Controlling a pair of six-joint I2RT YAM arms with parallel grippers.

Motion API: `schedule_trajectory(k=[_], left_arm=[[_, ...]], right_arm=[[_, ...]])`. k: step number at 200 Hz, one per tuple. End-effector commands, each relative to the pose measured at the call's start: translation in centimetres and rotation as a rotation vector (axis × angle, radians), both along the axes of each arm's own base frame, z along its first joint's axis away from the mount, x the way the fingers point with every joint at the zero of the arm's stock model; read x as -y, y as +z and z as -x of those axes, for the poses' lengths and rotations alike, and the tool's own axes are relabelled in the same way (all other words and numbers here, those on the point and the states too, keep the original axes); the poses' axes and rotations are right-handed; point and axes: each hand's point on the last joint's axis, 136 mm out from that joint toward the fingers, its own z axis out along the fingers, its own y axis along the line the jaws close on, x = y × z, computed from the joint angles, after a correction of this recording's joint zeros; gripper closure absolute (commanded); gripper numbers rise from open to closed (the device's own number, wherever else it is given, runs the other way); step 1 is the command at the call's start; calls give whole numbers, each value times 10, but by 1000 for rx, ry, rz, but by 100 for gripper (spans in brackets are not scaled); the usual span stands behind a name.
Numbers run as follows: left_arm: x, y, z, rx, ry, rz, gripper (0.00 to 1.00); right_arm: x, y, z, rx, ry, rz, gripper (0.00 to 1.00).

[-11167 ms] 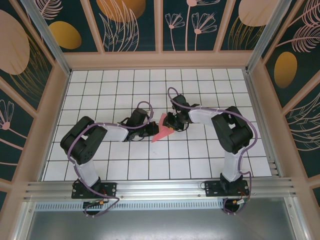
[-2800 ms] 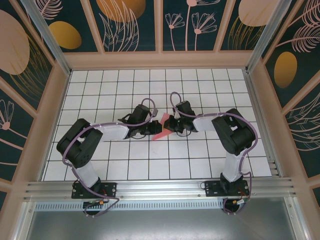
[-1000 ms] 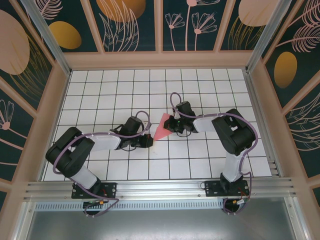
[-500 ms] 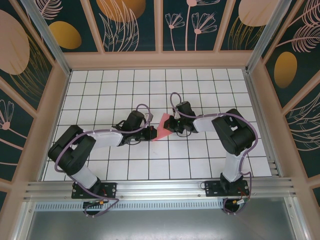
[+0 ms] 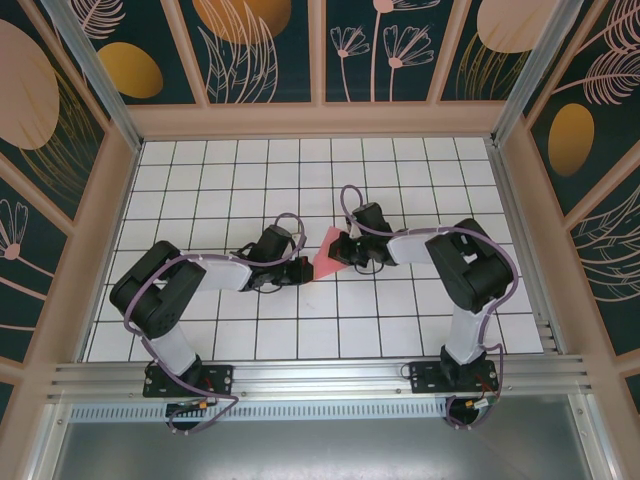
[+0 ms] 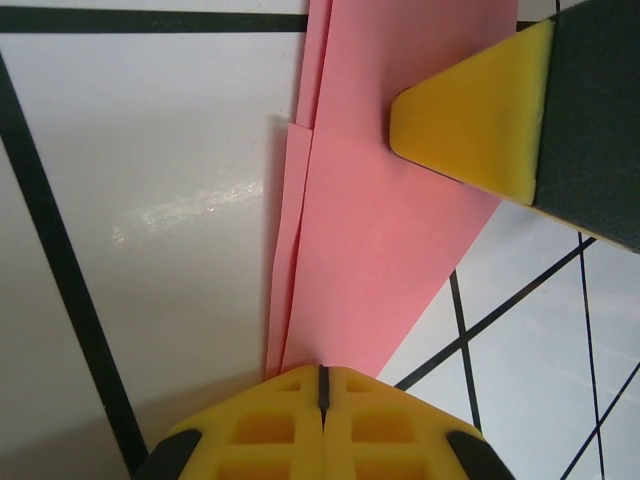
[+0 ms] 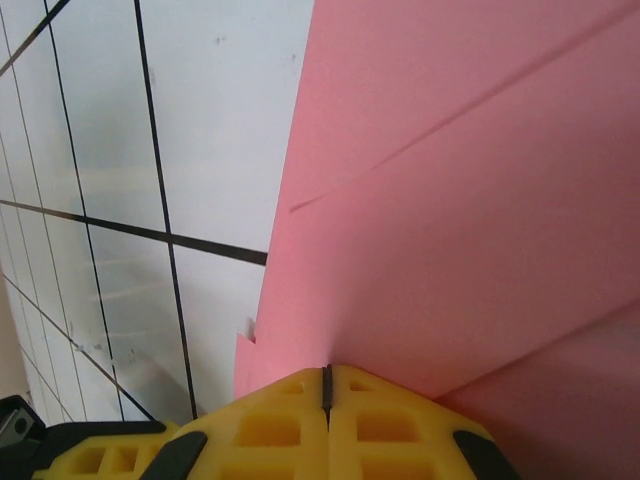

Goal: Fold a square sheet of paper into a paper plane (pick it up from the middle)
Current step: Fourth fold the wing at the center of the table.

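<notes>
Layers of folded pink paper point(image 5: 324, 260) form a pointed wedge lying at the middle of the gridded worktop point(image 5: 200, 180), between the arms. The left end effector point(image 6: 322, 372) is clenched on the wedge's narrow tip. The right end effector point(image 7: 326, 375) is resting on top of the wide end, with paper spreading out beyond its closed yellow fingers.

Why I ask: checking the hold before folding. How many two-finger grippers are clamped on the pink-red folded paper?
1. The left gripper is shut on the narrow end of the thin pink-red folded paper; the right gripper is shut but only rests on top of its wider side, opposite.
</notes>
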Motion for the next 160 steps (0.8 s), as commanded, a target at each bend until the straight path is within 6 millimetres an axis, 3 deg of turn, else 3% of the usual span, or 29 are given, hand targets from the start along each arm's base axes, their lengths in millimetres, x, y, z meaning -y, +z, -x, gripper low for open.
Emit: schedule_trajectory(k=[1,35,95,160], left_arm=[[-17,-30,15,-76,29,-84,100],[-17,-28,15,-72,32,-77,100],[-16,-28,15,-78,31,-75,100],[-17,-27,17,-80,31,-73,100]], right_arm=[[-3,30,4,68,31,-39,100],[-8,47,12,86,39,-95,100],[-25,22,37,16,104,-71,100],[-35,9,34,-5,134,-61,100]])
